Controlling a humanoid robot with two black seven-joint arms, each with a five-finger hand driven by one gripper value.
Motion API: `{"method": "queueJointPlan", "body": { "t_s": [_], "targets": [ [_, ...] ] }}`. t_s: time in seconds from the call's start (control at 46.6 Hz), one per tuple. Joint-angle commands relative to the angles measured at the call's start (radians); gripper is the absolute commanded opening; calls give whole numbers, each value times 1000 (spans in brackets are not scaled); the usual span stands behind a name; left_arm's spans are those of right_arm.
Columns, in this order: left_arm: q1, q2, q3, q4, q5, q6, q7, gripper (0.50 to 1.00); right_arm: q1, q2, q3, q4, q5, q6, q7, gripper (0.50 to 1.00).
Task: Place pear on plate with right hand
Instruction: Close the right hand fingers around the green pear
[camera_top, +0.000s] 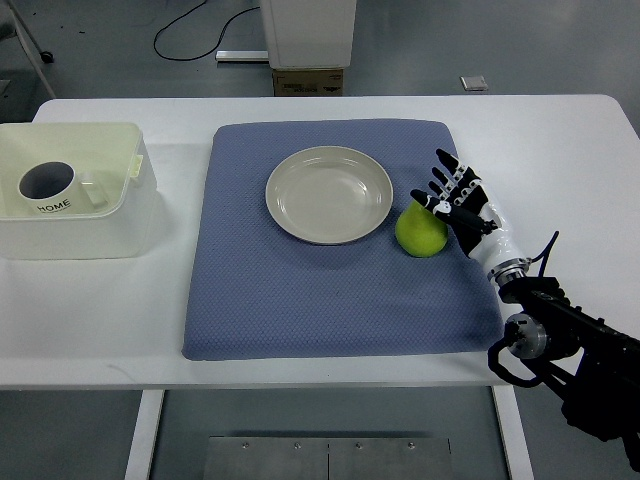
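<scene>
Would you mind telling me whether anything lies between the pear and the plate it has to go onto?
Nothing visible does. The pear stands on the blue mat just right of the plate, with only bare mat between them. The plate is empty, and the right hand is at the pear's far side.

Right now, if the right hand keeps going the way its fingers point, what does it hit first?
The right hand points up and left, and its fingertips already reach past the pear, over bare mat, so it would probably meet nothing on the mat. The plate lies off to the left. A single steep view leaves the hand's height uncertain.
</scene>
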Motion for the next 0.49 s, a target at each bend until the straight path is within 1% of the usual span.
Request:
{"method": "queueJointPlan", "body": {
  "t_s": [0.0,0.472],
  "targets": [
    [0,0,0,0,0,0,-1,1000,-3,2,10,0,1,1,0,1000],
    [0,0,0,0,0,0,1,1000,-33,-1,-40,3,-7,-1,0,1000]
  ]
}}
